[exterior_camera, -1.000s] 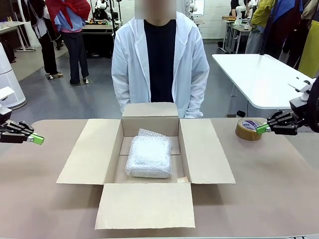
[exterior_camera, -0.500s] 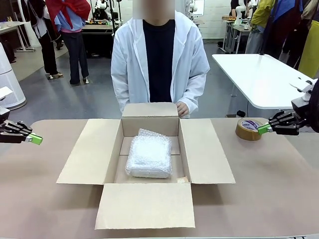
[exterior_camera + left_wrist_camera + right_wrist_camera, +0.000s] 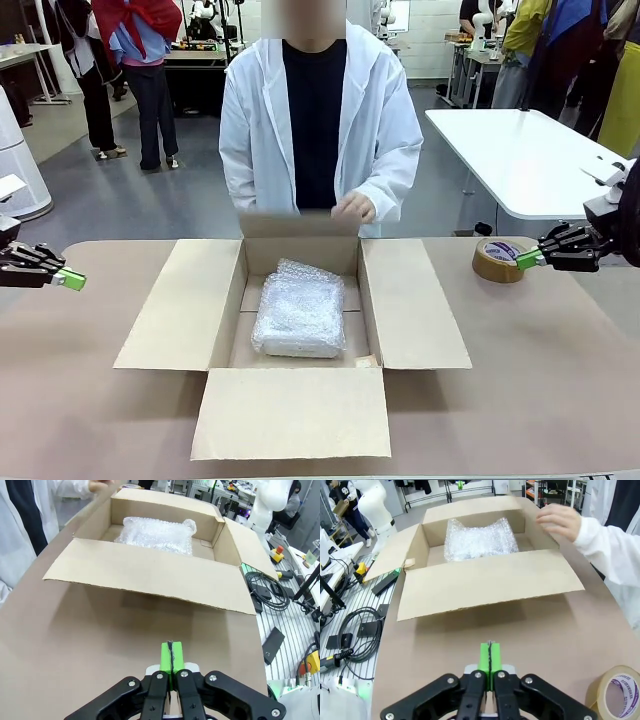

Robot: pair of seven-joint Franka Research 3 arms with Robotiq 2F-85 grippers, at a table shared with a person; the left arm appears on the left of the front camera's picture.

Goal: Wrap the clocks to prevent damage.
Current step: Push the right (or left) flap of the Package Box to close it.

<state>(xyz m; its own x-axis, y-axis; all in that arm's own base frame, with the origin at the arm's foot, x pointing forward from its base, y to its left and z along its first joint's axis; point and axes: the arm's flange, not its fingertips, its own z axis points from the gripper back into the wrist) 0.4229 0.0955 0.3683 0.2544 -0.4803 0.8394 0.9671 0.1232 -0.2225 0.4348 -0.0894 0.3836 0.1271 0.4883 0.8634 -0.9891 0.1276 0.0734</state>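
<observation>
Bubble-wrapped clocks (image 3: 298,312) lie loose in the cardboard box (image 3: 165,310); a jolt could shift them. My left gripper (image 3: 72,280) and right gripper (image 3: 527,259) stand closed, empty.

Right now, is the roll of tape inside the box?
No, the tape roll sits on the table, outside the cardboard box, off to its right.

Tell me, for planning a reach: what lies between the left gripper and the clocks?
Past the left gripper, bare table, then the box: its spread left flap and left wall, in the front view.
</observation>
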